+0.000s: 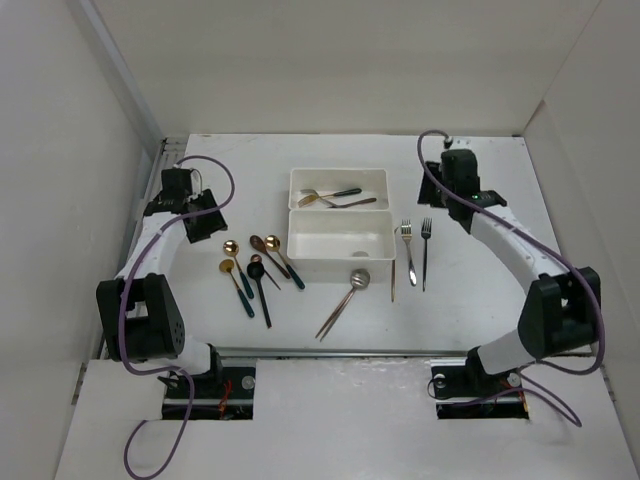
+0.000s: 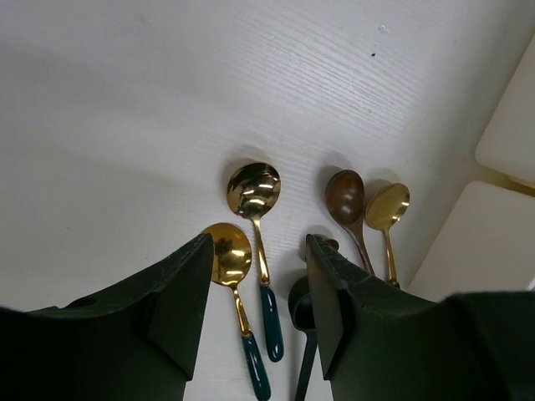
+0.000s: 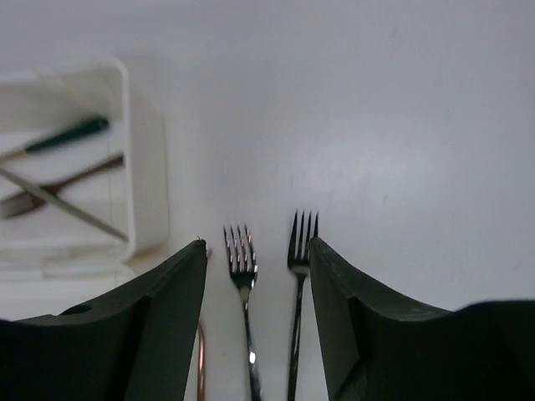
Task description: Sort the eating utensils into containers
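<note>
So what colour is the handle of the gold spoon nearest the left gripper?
Dark green. The gold spoon shows best in the left wrist view.

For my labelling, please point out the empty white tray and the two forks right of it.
Empty white tray (image 1: 335, 270): top view, front wall.
Fork nearer the tray (image 3: 241, 255): right wrist view, tines.
Fork farther away (image 3: 303, 246): right wrist view, tines.

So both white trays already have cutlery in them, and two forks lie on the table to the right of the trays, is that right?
Not quite: only the far tray holds cutlery; the near tray is empty, as the top view shows. One fork and the other fork do lie on the table to the right of the trays.
</note>
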Motion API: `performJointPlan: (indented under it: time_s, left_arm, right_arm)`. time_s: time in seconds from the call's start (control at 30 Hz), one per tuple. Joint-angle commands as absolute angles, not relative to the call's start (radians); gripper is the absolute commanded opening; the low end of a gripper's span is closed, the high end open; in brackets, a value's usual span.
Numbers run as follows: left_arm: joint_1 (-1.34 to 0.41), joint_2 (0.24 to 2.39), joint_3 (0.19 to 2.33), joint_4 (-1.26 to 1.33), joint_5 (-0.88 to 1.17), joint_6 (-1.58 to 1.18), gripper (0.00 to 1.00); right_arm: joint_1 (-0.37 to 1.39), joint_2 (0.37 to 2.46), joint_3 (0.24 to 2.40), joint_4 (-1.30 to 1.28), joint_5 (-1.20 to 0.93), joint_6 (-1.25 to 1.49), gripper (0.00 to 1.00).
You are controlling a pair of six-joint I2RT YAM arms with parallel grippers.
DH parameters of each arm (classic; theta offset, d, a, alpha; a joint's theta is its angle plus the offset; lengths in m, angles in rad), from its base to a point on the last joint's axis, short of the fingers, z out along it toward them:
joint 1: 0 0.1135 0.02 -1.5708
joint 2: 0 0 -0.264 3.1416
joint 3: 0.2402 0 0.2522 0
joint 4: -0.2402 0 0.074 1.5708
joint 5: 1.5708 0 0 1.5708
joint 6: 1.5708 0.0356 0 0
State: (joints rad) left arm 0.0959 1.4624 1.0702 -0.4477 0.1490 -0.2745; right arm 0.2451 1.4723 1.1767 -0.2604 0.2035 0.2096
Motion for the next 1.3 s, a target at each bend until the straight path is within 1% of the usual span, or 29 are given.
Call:
performJointPlan:
  time_s: [0.0,0.17,0.33,0.4,0.47,0.57,0.6,0.67,0.7,0.77,0.83,0.93,0.97,1.0,1.07,1.1,1.13,1.17,1.23,1.27]
  left_arm:
    - [0.110,1.448,1.065,-0.434,0.144,-0.301,0.45]
    - [0.110,1.457,1.054,-0.434,0.144,-0.301,0.45]
    - [0.110,1.457,1.054,-0.434,0.134,-0.301,0.45]
    - [0.120,1.448,1.054,-0.434,0.133,-0.301,0.45]
    - [0.120,1.448,1.054,-0.434,0.133,-0.301,0.45]
    - [0.120,1.448,1.045,-0.425,0.133,-0.301,0.45]
    - [0.120,1.448,1.045,-0.425,0.133,-0.301,0.45]
    - [0.129,1.439,1.035,-0.425,0.133,-0.310,0.45]
    - [0.129,1.439,1.035,-0.425,0.133,-0.310,0.45]
    - [0.129,1.439,1.035,-0.425,0.133,-0.310,0.45]
    - [0.129,1.439,1.035,-0.425,0.133,-0.310,0.47]
    - [0.129,1.439,1.035,-0.425,0.133,-0.310,0.47]
    - [0.129,1.439,1.035,-0.425,0.133,-0.310,0.47]
    - [0.129,1.439,1.035,-0.425,0.133,-0.310,0.47]
    - [0.129,1.439,1.026,-0.416,0.144,-0.310,0.47]
    - [0.129,1.439,1.026,-0.416,0.144,-0.319,0.47]
    - [0.129,1.439,1.017,-0.416,0.144,-0.319,0.47]
    - [0.129,1.439,1.017,-0.416,0.144,-0.330,0.47]
    - [0.129,1.430,1.008,-0.416,0.153,-0.330,0.47]
    - [0.129,1.430,1.008,-0.416,0.153,-0.339,0.47]
  right_arm:
    - [0.267,1.560,1.085,-0.529,0.114,0.466,0.57]
    - [0.226,1.589,1.022,-0.552,0.150,0.526,0.56]
    - [0.225,1.673,0.990,-0.565,0.138,0.535,0.55]
    - [0.216,1.674,0.999,-0.565,0.138,0.525,0.53]
    - [0.216,1.704,1.020,-0.574,0.138,0.499,0.49]
    - [0.216,1.736,1.063,-0.595,0.115,0.447,0.35]
    - [0.216,1.752,1.063,-0.604,0.115,0.437,0.23]
    - [0.195,1.762,1.075,-0.604,0.089,0.424,0.03]
    - [0.195,1.763,1.075,-0.604,0.080,0.414,0.00]
    - [0.172,1.747,1.065,-0.604,0.101,0.425,0.00]
    - [0.172,1.692,1.065,-0.595,0.181,0.425,0.00]
    - [0.185,1.580,1.121,-0.551,0.268,0.336,0.00]
    - [0.196,1.557,1.144,-0.537,0.343,0.309,0.00]
    - [0.222,1.540,1.204,-0.497,0.372,0.278,0.00]
    - [0.254,1.529,1.270,-0.445,0.419,0.158,0.00]
    - [0.300,1.529,1.332,-0.411,0.446,0.111,0.00]
    - [0.328,1.552,1.357,-0.334,0.455,0.059,0.00]
    - [0.360,1.569,1.379,-0.289,0.456,-0.060,0.00]
    - [0.466,1.610,1.423,-0.157,0.469,-0.202,0.00]
    - [0.503,1.665,1.437,-0.120,0.469,-0.341,0.00]
